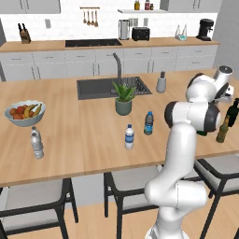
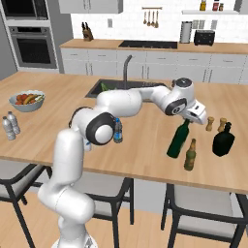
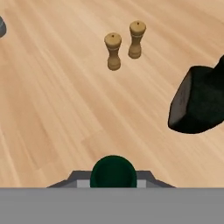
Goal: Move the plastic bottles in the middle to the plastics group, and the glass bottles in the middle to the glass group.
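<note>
My gripper (image 2: 193, 118) is shut on the neck of the tall dark green glass bottle (image 2: 176, 141), which leans over the right part of the wooden counter (image 2: 145, 160). The hand view looks down on its round green top (image 3: 113, 172). Just right of it stands the glass group: a slim olive-brown bottle (image 2: 190, 155) and a blackish bottle (image 2: 224, 139) (image 3: 197, 105). Two plastic bottles stand mid-counter, a clear one with a blue cap (image 1: 129, 137) and a blue-tinted one (image 1: 148, 123) (image 2: 117, 131). The plastics group bottles stand far left.
Two wooden shakers (image 3: 113, 51) (image 3: 137, 39) stand behind the glass group. A potted plant (image 1: 123, 98), the sink (image 1: 100, 88) and a grey canister (image 1: 161, 83) lie further back. A fruit bowl (image 1: 24, 113) sits at the left. Stools line the counter's near edge.
</note>
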